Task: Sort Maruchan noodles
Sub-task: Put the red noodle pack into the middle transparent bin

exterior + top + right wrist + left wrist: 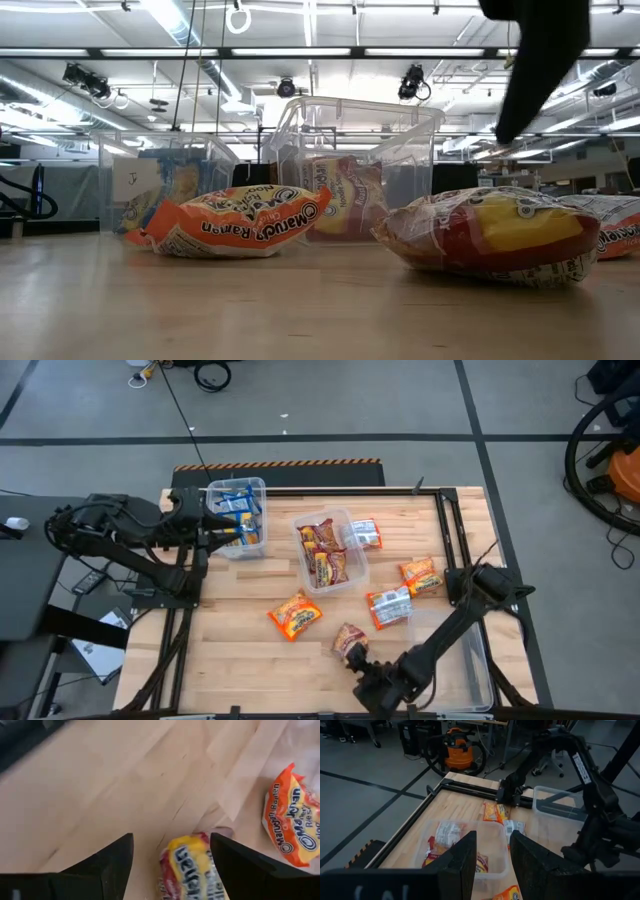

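A dark red-and-yellow noodle packet (349, 639) lies flat near the table's near edge; it also shows in the low view (490, 235). My right gripper (360, 663) hovers at its near end, open. In the right wrist view the packet (192, 867) lies between and beyond the two fingers (172, 837), and I see no touch. Loose orange packets (295, 613) (421, 575) and two pale ones (388, 605) (365, 533) lie on the table. My left gripper (215, 530) waits open beside the bin of blue packets (238, 515), holding nothing (492, 837).
A clear bin (330, 550) at mid-table holds dark red packets. Another clear bin (455, 655) stands at the near right corner under my right arm. A black rail (450, 530) runs along the table's right side. Bare wood lies between the orange packet and the near left corner.
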`<control>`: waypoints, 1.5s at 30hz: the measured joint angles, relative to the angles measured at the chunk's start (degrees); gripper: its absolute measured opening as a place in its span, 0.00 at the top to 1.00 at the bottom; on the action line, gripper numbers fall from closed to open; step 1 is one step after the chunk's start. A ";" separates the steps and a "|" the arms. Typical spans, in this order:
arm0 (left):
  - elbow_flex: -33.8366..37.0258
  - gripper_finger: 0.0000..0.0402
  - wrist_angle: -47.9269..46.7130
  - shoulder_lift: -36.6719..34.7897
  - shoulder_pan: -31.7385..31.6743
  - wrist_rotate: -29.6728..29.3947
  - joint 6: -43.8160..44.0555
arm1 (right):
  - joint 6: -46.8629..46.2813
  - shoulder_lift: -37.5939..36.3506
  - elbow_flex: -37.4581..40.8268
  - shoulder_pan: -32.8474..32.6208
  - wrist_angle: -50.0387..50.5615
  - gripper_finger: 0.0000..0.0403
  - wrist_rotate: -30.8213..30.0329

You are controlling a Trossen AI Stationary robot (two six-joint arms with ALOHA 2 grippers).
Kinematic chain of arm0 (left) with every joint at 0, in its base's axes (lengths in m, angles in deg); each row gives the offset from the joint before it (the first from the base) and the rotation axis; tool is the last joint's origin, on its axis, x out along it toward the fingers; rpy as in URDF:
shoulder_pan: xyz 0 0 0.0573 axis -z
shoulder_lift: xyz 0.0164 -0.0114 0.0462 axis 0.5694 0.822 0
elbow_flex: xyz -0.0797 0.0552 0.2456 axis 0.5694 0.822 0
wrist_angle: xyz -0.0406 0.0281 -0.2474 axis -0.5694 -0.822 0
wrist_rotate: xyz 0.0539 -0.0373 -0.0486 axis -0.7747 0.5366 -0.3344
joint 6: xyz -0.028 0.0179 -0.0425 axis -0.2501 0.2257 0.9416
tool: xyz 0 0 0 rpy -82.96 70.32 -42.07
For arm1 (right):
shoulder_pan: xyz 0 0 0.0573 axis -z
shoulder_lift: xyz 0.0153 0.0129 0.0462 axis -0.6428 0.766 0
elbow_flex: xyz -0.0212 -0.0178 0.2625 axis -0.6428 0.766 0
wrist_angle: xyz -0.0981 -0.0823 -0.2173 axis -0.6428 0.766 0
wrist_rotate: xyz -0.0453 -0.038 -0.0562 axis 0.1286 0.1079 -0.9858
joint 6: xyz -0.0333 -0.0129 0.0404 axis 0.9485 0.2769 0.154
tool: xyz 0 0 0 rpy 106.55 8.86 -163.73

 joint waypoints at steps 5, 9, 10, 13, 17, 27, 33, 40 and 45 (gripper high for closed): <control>0.02 0.69 -0.01 0.18 -0.01 0.06 0.00 | -0.85 3.82 -0.26 -1.17 2.99 0.33 -9.39; 0.00 0.69 0.00 0.18 -0.02 0.06 0.00 | -3.36 4.62 -0.26 -1.15 5.38 0.34 -16.05; 0.00 0.69 0.01 0.16 0.00 0.04 0.00 | -4.56 4.61 -0.14 -1.04 5.19 0.34 -16.22; 0.00 0.69 0.04 0.16 -0.01 0.03 0.00 | -6.82 4.60 0.60 -0.59 5.10 0.34 -17.08; 0.02 0.69 0.08 0.16 -0.02 0.02 0.00 | -6.77 4.60 3.03 0.15 1.45 0.36 -17.01; 0.01 0.69 0.08 0.14 -0.02 0.00 -0.04 | -3.57 4.40 4.52 0.84 -5.79 0.42 -15.62; 0.01 0.69 0.06 0.16 -0.02 0.00 0.00 | -2.10 4.65 4.64 2.68 -4.91 0.45 -16.66; 0.00 0.69 0.08 0.16 -0.02 0.00 0.29 | -0.44 4.65 4.64 3.09 -4.68 0.56 -16.56; 0.00 0.69 0.08 0.16 -0.02 -0.02 0.39 | -2.27 4.65 4.64 3.39 -4.56 0.68 -17.05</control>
